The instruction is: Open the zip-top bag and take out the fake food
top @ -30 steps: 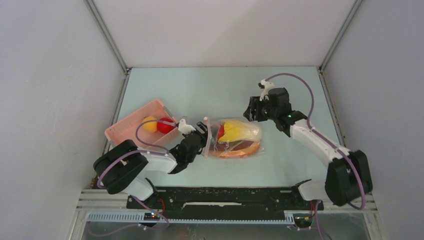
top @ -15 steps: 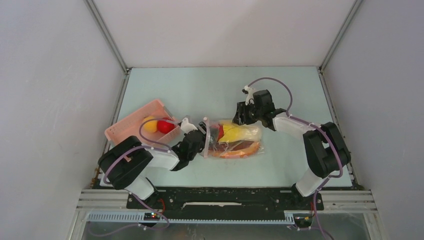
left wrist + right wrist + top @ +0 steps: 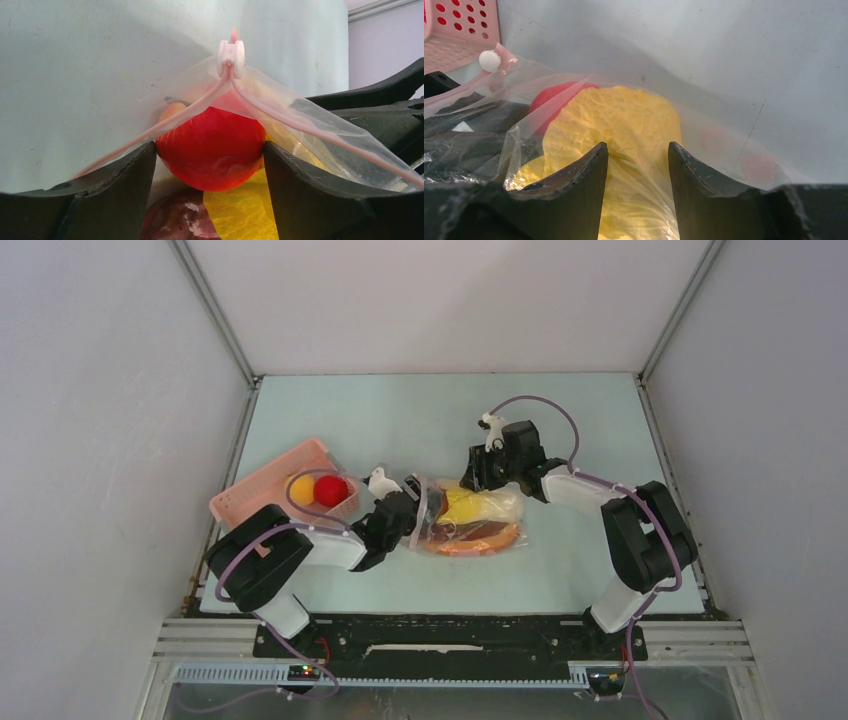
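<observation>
Top view: the zip-top bag (image 3: 485, 525) lies mid-table (image 3: 400, 420), its mouth end toward your left arm. The left gripper (image 3: 417, 508) is at that mouth, and the right gripper (image 3: 468, 478) is at the bag's far edge. A pink basket (image 3: 250, 498) sits just to the left, holding an orange-yellow fruit (image 3: 301, 489) and a red fruit (image 3: 331, 490).

Left wrist: jaws spread wide in the bag mouth, pads (image 3: 130, 175) touching both sides of the bagged red fruit (image 3: 210, 150). The white slider (image 3: 231, 52) is above it.

Right wrist: fingers (image 3: 579, 175) partway apart over the bag film, with the yellow piece (image 3: 624, 115) underneath. You cannot tell whether they pinch anything.
</observation>
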Action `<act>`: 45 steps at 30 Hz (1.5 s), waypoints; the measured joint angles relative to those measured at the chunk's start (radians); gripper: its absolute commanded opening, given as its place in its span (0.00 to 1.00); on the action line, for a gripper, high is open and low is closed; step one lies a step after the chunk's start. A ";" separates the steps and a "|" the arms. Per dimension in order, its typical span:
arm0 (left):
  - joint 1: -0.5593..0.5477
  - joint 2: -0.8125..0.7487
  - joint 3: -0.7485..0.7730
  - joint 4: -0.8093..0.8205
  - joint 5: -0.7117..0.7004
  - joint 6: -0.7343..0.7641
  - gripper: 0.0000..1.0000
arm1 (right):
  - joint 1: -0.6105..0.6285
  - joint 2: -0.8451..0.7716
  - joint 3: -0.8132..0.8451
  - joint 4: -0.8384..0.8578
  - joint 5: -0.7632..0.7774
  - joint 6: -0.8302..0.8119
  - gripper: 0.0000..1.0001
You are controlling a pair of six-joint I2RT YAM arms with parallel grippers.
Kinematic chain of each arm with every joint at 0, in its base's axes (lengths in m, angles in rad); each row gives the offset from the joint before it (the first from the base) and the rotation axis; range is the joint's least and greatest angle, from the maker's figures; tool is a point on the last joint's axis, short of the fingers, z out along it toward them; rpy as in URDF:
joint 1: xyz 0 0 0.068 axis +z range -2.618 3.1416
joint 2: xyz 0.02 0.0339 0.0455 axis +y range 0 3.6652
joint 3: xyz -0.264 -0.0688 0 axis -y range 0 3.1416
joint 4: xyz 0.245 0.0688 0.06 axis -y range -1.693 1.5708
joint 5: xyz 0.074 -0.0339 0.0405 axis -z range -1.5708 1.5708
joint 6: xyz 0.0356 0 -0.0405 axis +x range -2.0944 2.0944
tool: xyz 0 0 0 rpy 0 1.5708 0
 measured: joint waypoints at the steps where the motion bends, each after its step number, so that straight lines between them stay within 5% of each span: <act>1: 0.000 0.002 0.008 -0.008 -0.001 0.000 0.75 | 0.000 0.000 0.000 0.002 -0.002 0.000 0.50; 15: 0.004 -0.033 0.045 -0.125 -0.010 0.006 0.37 | 0.000 0.022 0.000 0.022 -0.010 0.000 0.50; 29: 0.004 -0.375 -0.013 -0.462 -0.016 0.132 0.35 | -0.001 0.035 0.000 0.029 -0.009 0.001 0.50; 45: 0.047 -0.902 0.031 -1.057 -0.044 0.305 0.38 | -0.001 0.050 0.000 0.035 -0.014 0.005 0.50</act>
